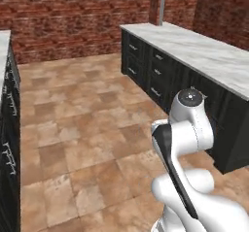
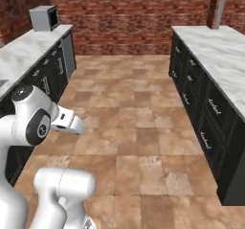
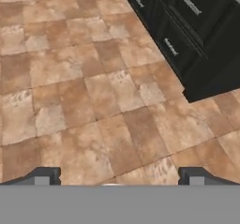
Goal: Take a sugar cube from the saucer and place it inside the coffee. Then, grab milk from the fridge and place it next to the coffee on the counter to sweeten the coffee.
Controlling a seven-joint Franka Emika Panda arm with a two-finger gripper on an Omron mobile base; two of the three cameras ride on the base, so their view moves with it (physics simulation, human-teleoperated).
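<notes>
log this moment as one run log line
gripper: open, empty | aimed at: floor | beside: black cabinets | counter: bare in shown part

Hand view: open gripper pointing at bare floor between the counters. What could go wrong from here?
1. The gripper hangs open over floor tiles, holding nothing; no cup, saucer or fridge shows in these views, so the base has driving to do before any grasp.
2. The aisle runs between the right counter and the left counter; a wide arm swing while driving could clip the black cabinets.
3. The small grey box on the left counter sits near the edge.
</notes>
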